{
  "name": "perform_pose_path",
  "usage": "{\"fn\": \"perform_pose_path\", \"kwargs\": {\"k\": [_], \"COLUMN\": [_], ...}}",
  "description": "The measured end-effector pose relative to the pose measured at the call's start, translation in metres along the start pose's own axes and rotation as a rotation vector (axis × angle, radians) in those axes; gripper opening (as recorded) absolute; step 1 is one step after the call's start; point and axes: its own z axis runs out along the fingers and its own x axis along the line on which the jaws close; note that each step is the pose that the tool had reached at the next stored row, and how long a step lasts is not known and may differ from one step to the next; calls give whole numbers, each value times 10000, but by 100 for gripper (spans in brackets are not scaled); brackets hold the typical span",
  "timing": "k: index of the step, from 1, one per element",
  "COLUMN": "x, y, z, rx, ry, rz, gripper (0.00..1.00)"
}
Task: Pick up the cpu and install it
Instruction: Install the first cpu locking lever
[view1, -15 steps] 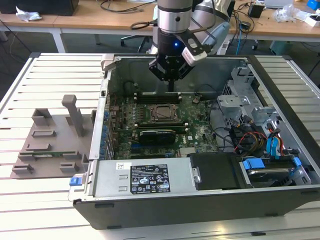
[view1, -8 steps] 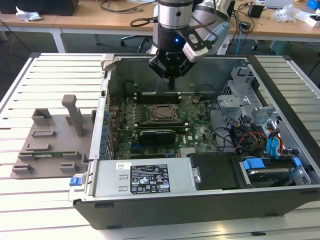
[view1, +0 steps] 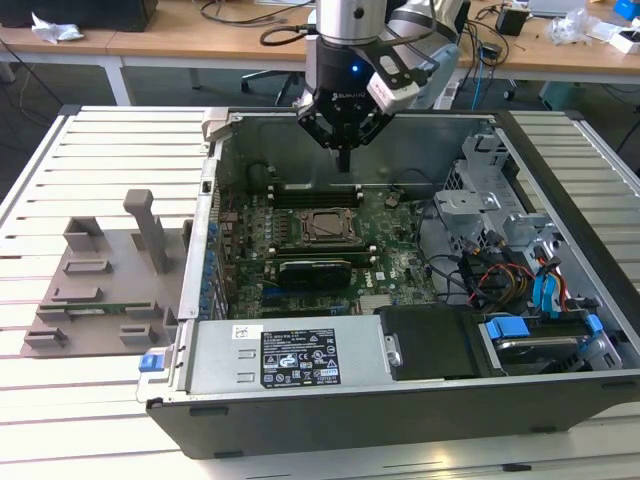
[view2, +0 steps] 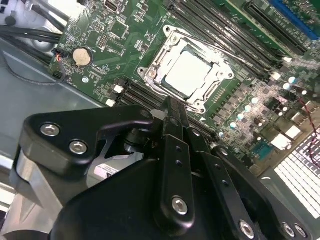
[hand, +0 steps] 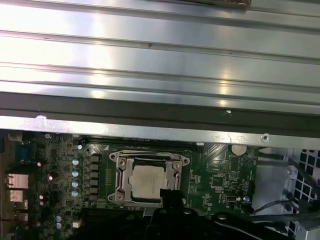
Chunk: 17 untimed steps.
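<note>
Item, your tool (view1: 343, 160): fingers pressed together, holding nothing, hovering above the motherboard (view1: 400, 262) near the case's far wall. Item, cpu (view2: 187, 74): seated in its socket frame (hand: 146, 181), mid-board. Labels: illegible.

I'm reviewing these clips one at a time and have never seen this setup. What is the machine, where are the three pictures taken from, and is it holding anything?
A robot arm with a black gripper hangs over an open computer case lying on a slatted metal table. The exterior view looks on from off the arm; both wrist views ride on the arm and look down at the green motherboard. The cpu, a silvery square chip, already sits in its socket frame, also seen in the first wrist view. The fingers are shut with nothing between them. A grey holder tray lies beside the case.
</note>
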Motion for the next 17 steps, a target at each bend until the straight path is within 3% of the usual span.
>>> {"fn": "perform_pose_path", "kwargs": {"k": [15, 17], "x": [-12, -12], "y": [-28, -29], "z": [-273, -280], "rx": [136, 135], "ry": [9, 8], "rz": [-7, -7], "gripper": [11, 11]}}
